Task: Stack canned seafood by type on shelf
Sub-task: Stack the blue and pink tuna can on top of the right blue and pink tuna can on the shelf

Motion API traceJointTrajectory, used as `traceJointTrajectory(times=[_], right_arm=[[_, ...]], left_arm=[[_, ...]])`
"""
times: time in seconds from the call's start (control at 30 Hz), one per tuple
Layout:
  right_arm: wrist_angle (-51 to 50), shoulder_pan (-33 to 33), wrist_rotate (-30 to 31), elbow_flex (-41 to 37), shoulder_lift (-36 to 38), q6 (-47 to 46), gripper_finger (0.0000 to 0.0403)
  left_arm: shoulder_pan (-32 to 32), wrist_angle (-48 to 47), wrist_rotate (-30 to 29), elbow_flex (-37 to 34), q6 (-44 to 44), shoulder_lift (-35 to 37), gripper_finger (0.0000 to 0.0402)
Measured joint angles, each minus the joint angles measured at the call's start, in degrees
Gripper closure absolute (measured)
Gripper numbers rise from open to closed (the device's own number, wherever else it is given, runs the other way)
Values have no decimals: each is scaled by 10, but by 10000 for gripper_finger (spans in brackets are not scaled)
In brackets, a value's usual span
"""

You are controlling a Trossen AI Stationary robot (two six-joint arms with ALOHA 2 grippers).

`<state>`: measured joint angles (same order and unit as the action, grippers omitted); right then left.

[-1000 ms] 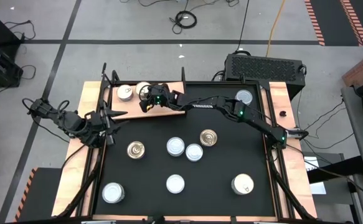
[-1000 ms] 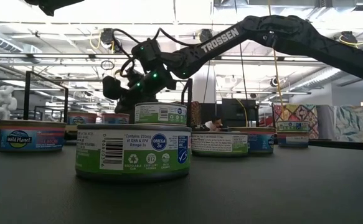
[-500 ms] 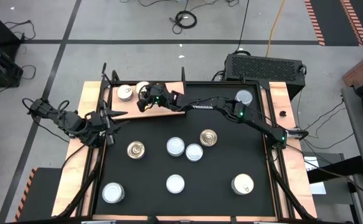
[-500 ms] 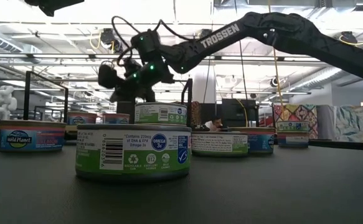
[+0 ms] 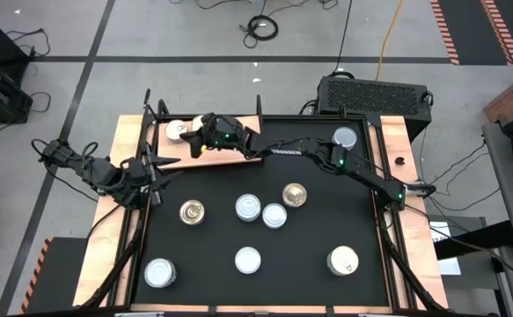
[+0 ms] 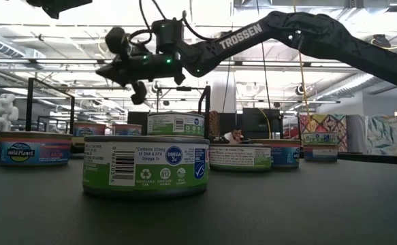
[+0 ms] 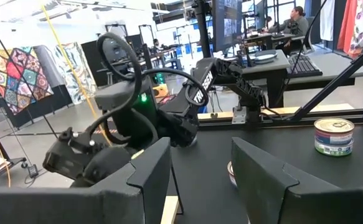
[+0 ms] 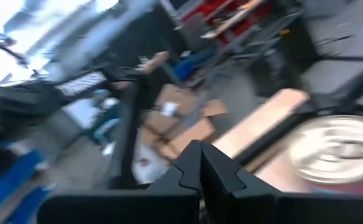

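The shelf (image 5: 228, 154) is a pale wooden board at the far left of the black mat. One silvery-topped tin (image 5: 178, 131) stands on it. A second tin (image 5: 204, 120) shows only partly, under my right gripper (image 5: 198, 135). That gripper hangs shut and level above the shelf with nothing in it (image 6: 109, 70) (image 8: 200, 163). Several more tins stand upright on the mat, gold-topped (image 5: 192, 211) (image 5: 295, 195) and white-topped (image 5: 249, 207) (image 5: 274, 216). My left gripper (image 5: 156, 171) waits open at the table's left edge, nothing between its fingers (image 7: 200, 177).
More white-topped tins stand near the front edge (image 5: 160, 272) (image 5: 248, 260) (image 5: 343, 261), and one stands at the far right (image 5: 346, 138). A black box (image 5: 375, 92) sits behind the table. In the low view a green-labelled tin (image 6: 146, 166) stands closest.
My right gripper has risen from just above the shelf's tins, tipped from pointing down to level, and rolled about its own line. It has stayed shut throughout. The tins on the shelf have kept their places.
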<state>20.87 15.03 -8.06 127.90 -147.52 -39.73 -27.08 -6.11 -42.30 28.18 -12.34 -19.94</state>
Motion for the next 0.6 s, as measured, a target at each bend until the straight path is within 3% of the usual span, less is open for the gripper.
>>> traceJointTrajectory(times=[0.2,0.4,0.6], right_arm=[[46,5,-69,0,5,-47,403],[39,21,-76,0,49,-20,403],[-94,30,-75,0,142,98,403]], left_arm=[[0,-6,0,0,0,0,230],[0,-6,0,0,0,0,230],[0,-5,0,0,0,0,230]])
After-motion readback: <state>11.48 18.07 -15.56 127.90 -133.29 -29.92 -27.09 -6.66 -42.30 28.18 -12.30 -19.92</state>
